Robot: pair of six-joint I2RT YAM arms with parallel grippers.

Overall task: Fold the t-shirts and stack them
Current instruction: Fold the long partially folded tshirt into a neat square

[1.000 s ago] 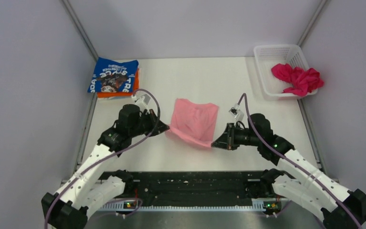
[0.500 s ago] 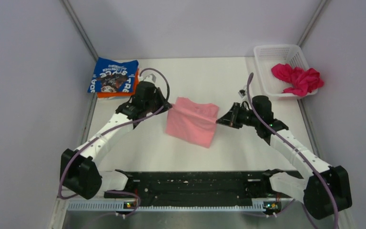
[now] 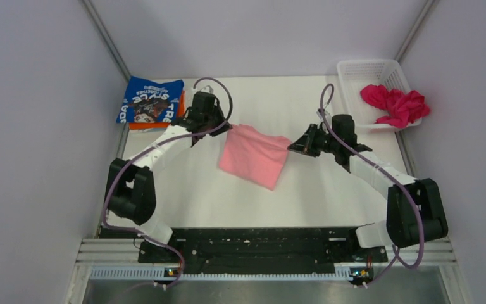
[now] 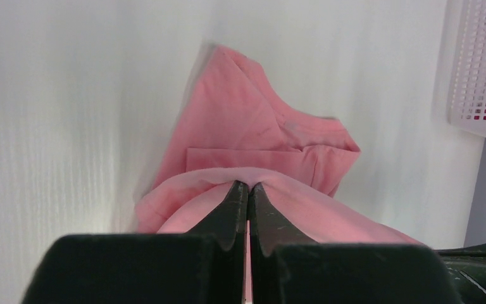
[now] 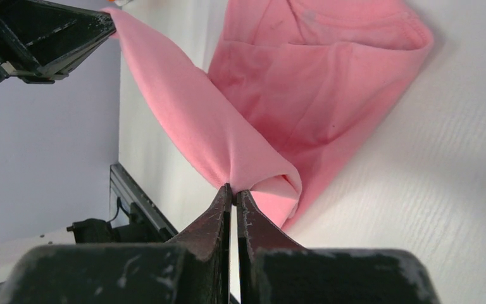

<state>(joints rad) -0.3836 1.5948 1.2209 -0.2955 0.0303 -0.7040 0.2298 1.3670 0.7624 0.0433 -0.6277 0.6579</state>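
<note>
The light pink t-shirt (image 3: 252, 156) lies partly folded mid-table, its near edge lifted between both grippers. My left gripper (image 3: 226, 127) is shut on its left near corner; in the left wrist view the jaws (image 4: 248, 185) pinch the pink cloth (image 4: 253, 136). My right gripper (image 3: 293, 146) is shut on its right near corner; the right wrist view shows the jaws (image 5: 234, 188) closed on a pink fold (image 5: 304, 82). The blue printed t-shirt (image 3: 150, 100) lies folded on the orange t-shirt (image 3: 158, 123) at the far left. The magenta t-shirt (image 3: 395, 104) is crumpled in the basket.
The white lattice basket (image 3: 362, 95) stands at the far right corner and shows in the left wrist view (image 4: 481, 69). Grey walls close in the table on both sides. The black rail (image 3: 259, 244) runs along the near edge.
Both grippers have carried the pink shirt's near edge away from the bases, folding it over toward the far side. The arms now stretch farther out.
</note>
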